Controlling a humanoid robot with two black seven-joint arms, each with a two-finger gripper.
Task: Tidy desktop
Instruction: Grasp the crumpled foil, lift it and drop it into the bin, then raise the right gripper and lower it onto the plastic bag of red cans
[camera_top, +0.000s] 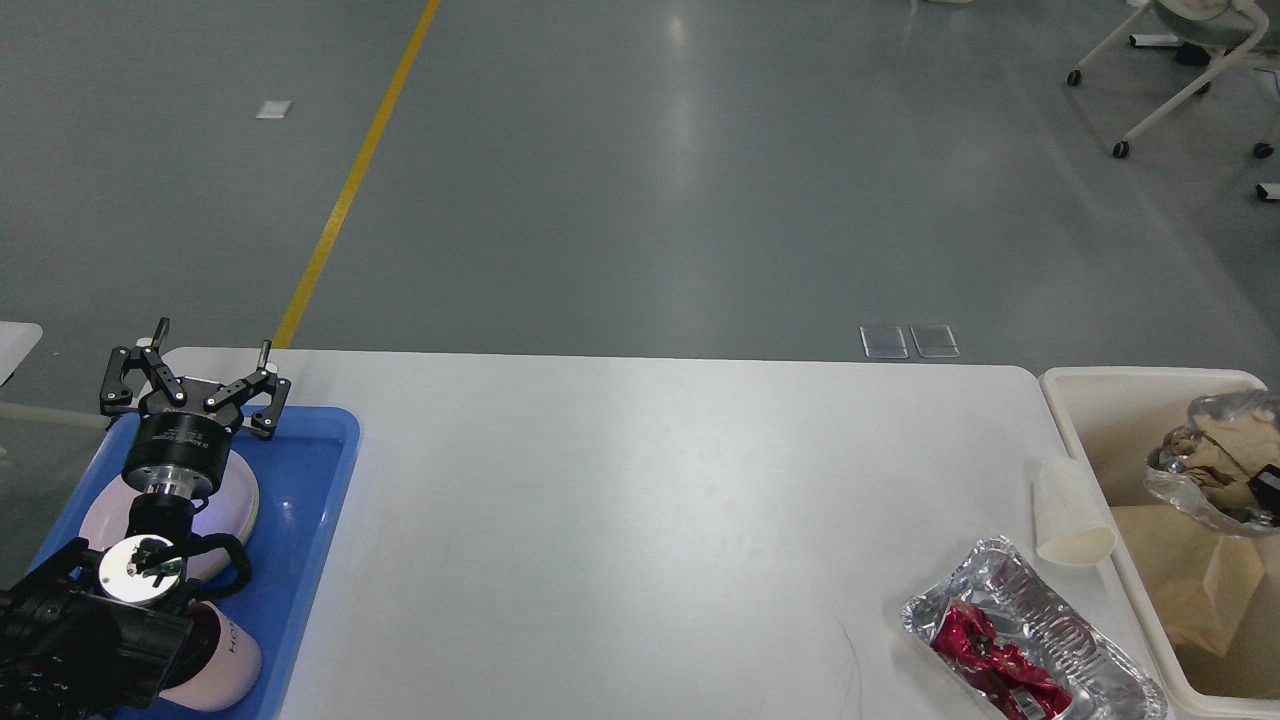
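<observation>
The white desktop (640, 500) fills the lower view. My left gripper (192, 372) is open and empty, held above the far end of a blue tray (310, 520) at the desktop's left edge. Only a small black part of my right gripper (1268, 488) shows at the right edge, against a crumpled clear plastic bag of brown paper (1215, 455) that is still up in the mouth of the cream bin (1130, 385). A paper cup (1070, 510) lies on its side by the bin. A foil tray (1050, 615) holding a red wrapper (985, 660) lies at the front right.
The blue tray holds a pale plate (240, 500) and a pink-white cup (225, 665) on its side. A brown paper bag (1180, 570) lies in the bin. An office chair (1190, 60) stands on the grey floor at the far right.
</observation>
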